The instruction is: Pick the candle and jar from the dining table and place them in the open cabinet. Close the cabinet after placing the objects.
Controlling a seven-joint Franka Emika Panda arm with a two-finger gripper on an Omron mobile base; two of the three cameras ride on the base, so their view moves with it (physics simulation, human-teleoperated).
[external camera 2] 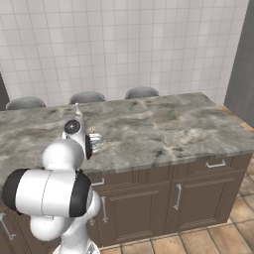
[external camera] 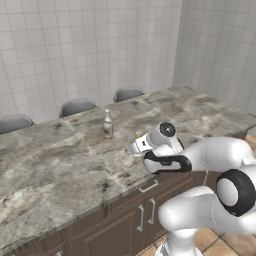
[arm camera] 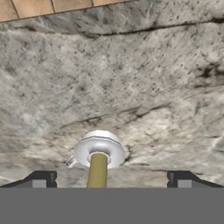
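Gripper [arm camera: 108, 181] spread wide and holding nothing, that's what I've got in the hand view: the two tips stand well apart with the candle [arm camera: 98, 168] rising between them. Its yellow stick points up at the camera from the round silvery holder, which sits on the veined marble of the table [arm camera: 131, 78]. Neither tip touches it.

Over to the left base view. My arm reaches out over the table's near edge, wrist bent down over the candle [external camera: 138, 135], of which I only catch the yellow tip just left of the hand. A clear bottle [external camera: 107, 125] stands a little farther back and to the left. Three grey chair backs [external camera: 76, 106] line the far side.

Right base view now: same story, the hand hangs over the left part of the table, the candle mostly hidden behind my wrist.

My read: we're at the very start. Candle not yet gripped, jar nowhere I can make out, and the cabinet work all left to do.
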